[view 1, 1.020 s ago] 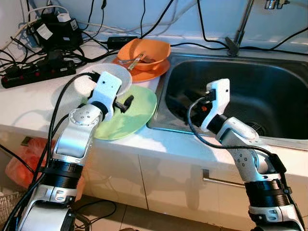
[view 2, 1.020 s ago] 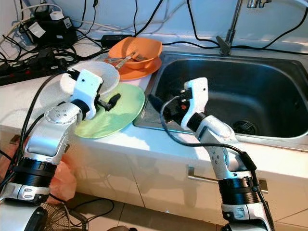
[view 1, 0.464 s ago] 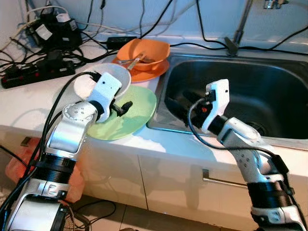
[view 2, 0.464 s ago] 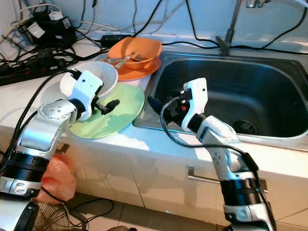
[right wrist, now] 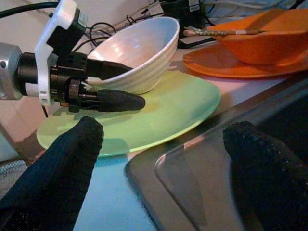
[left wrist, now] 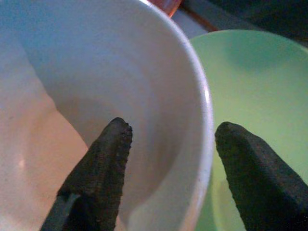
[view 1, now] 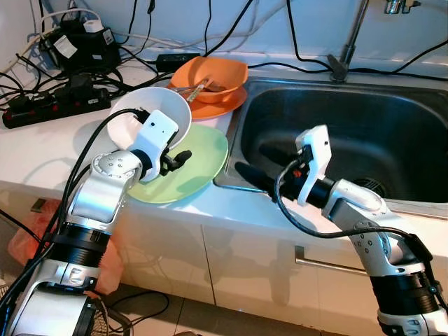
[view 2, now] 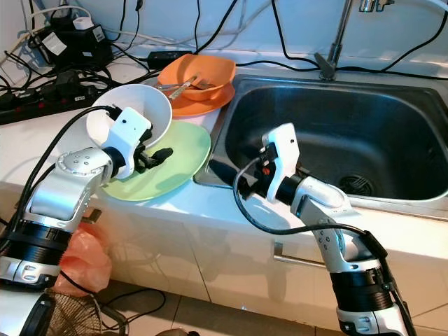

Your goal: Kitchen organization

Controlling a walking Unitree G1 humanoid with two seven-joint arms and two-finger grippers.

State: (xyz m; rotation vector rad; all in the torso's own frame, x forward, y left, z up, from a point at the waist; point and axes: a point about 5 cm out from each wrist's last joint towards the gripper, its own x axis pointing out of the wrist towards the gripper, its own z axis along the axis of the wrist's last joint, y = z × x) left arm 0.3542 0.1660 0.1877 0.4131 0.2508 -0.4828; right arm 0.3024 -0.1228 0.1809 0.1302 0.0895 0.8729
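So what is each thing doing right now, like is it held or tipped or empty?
white bowl: tipped up, rim between left gripper's open fingers
green plate: flat on counter, under the bowl
orange bowl: upright on orange plate, utensil inside
sink: no dishes
right gripper: open, holding nothing

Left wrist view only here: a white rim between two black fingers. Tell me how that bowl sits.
Observer: The white bowl is tipped up, its rim between the left gripper's open fingers, with its low side on the green plate.
Operator: Report what's behind it.
Observer: An orange bowl holding utensils, on an orange plate.
Operator: Give me the right arm.
Observer: The right gripper hovers open at the front edge of the sink.
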